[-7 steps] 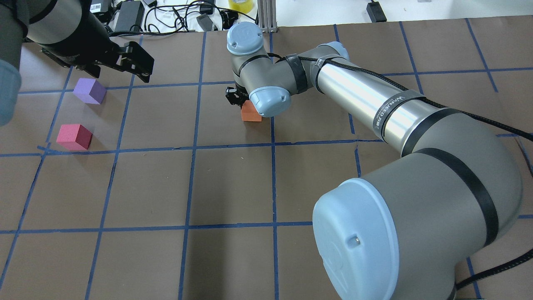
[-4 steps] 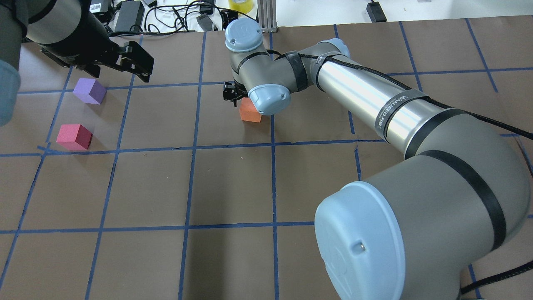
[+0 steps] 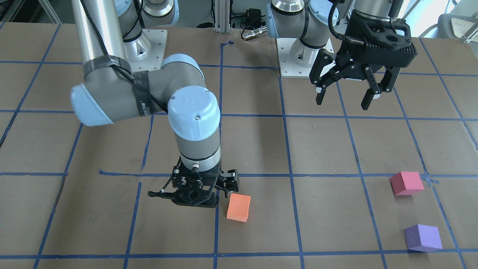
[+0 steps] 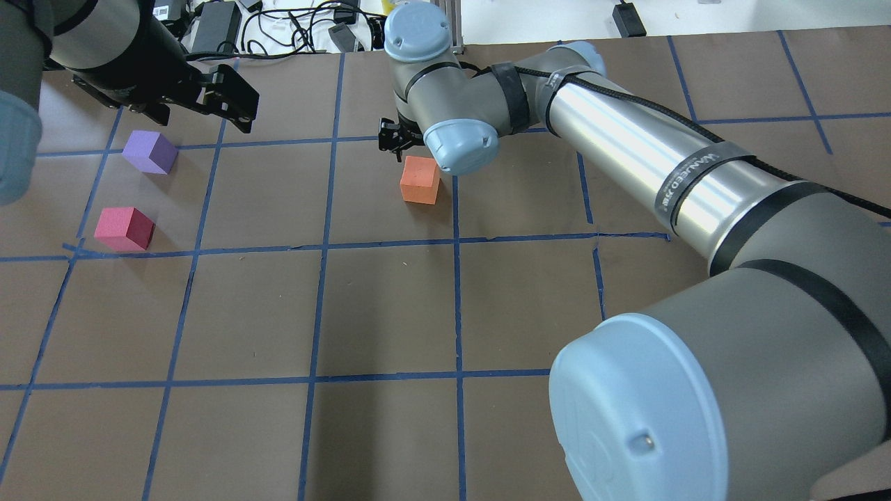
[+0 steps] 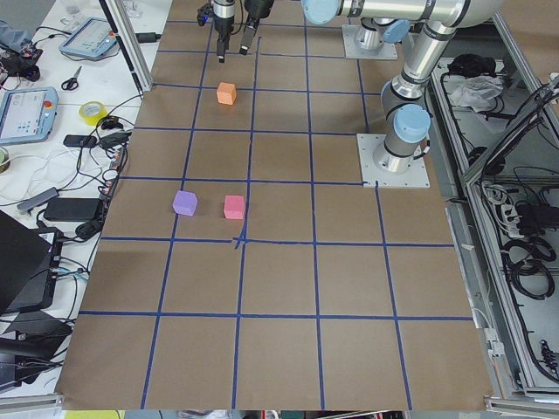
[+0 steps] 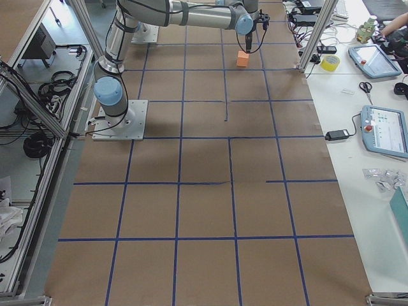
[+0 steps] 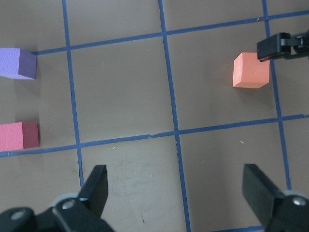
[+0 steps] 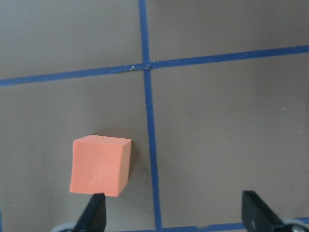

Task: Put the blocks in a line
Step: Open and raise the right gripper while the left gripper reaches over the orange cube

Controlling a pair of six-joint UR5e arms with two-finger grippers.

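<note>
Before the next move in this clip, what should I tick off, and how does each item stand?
1. The right end effector is open: ok, jaws spread wide with nothing between them.
2. The orange block is centred between those jaws: not ok, it sits off to one side, by one finger.
3. That finger is clear of the orange block: ok, it is well above it.
4. The left end effector is open and empty: ok, it hovers above the table.
5. The pinkish-red block and the purple block are free to pick: ok, both stand uncovered, apart from each other.
6. All three form a line: not ok, the orange block lies well away from the other pair.
</note>
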